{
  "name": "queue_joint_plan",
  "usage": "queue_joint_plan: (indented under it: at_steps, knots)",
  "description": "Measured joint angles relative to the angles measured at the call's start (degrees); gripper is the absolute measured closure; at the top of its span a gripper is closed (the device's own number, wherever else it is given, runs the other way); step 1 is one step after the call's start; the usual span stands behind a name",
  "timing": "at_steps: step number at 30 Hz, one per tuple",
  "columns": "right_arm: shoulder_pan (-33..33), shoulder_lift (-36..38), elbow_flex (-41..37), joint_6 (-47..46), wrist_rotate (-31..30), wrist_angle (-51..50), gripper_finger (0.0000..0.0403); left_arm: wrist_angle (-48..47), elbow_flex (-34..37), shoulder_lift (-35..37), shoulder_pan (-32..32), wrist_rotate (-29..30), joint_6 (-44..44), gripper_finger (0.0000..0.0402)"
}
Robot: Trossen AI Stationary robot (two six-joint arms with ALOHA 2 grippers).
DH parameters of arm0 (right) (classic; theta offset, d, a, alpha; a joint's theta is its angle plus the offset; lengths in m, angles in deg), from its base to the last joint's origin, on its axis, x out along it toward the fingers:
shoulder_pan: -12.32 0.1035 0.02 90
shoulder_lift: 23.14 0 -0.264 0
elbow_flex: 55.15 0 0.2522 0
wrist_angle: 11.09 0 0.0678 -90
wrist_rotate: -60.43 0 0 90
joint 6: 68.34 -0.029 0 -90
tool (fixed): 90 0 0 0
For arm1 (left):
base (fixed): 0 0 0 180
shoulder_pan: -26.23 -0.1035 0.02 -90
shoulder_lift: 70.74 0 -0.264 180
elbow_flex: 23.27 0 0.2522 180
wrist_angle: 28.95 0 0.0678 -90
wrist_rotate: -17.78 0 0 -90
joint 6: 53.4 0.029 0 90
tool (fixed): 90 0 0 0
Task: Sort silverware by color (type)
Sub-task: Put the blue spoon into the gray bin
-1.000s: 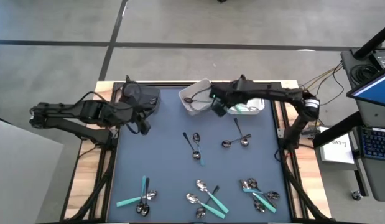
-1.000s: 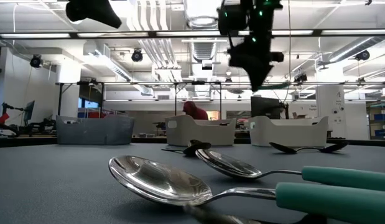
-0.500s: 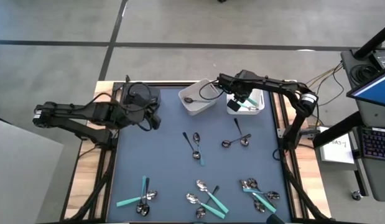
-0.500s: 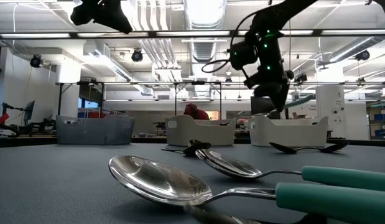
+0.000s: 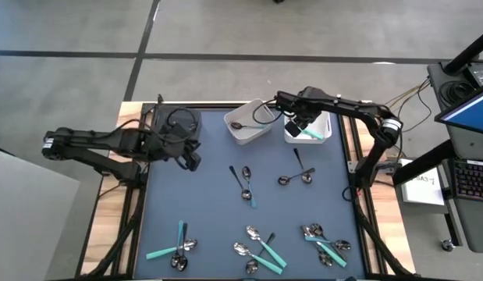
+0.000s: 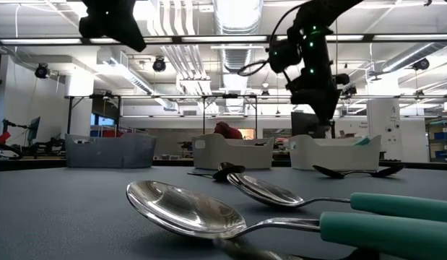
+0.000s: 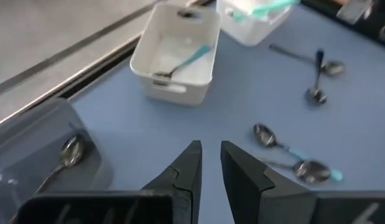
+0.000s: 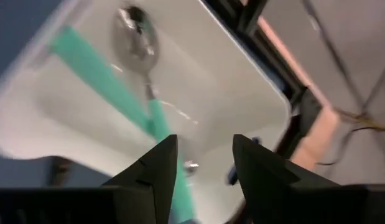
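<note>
My right gripper (image 5: pixel 296 123) (image 8: pixel 204 152) hangs open over the right white bin (image 5: pixel 325 131), touching nothing. Teal-handled spoons (image 8: pixel 139 93) lie in that bin below its fingers. My left gripper (image 5: pixel 191 161) (image 7: pixel 209 163) hovers over the mat's far left, beside the dark grey bin (image 5: pixel 175 125). Its fingers stand a narrow gap apart with nothing between them. Silverware lies flat on the blue mat: two spoons (image 5: pixel 244 183) mid-mat, two more (image 5: pixel 296 175) to their right, and clusters (image 5: pixel 261 248) along the near edge.
The left white bin (image 5: pixel 249 122) (image 7: pixel 173 56) holds a teal-handled spoon. The dark grey bin (image 7: pixel 30 155) holds a spoon (image 7: pixel 68 152). More silverware lies near left (image 5: pixel 177 247) and near right (image 5: pixel 327 243). Bare mat lies between the bins and the spoons.
My right gripper has gone toward the table's right edge, from between the two white bins to above the right one. The teal-handled utensil it carried now lies in that bin. My left gripper has come a little off the dark grey bin toward the near edge.
</note>
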Motion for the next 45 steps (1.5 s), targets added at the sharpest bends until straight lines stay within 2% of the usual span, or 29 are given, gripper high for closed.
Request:
queue_joint_plan:
  at_steps: [5,9,15,22,27,32,45]
  knots:
    - [5.3,1.8,0.1,-7.4,3.6,1.1,0.0265,-0.4,0.0,-2.4,0.0,-6.0,1.4,0.034]
    - [12.4,1.8,0.1,-15.4,3.9,2.4,0.0271,-0.6,0.0,-3.5,0.0,-9.0,1.5,0.0333]
    - [23.6,-0.7,0.1,-28.3,8.3,8.7,0.0269,-3.4,0.0,-2.7,0.3,-13.4,3.0,0.0333]
    - [32.7,-4.8,0.1,-44.8,8.3,14.5,0.0269,-7.6,0.0,-1.2,2.0,-14.9,5.3,0.0333]
    - [37.7,-8.5,0.7,-52.2,10.7,18.0,0.0271,-8.7,0.0,-0.9,3.5,-15.4,7.1,0.0333]
    - [41.0,-13.7,4.8,-54.7,11.0,20.3,0.0269,-9.3,0.0,-0.3,4.3,-16.3,7.6,0.0333]
    - [39.5,-24.7,15.1,-48.6,10.9,20.1,0.0269,-14.9,0.0,1.2,7.2,-17.5,4.9,0.0333]
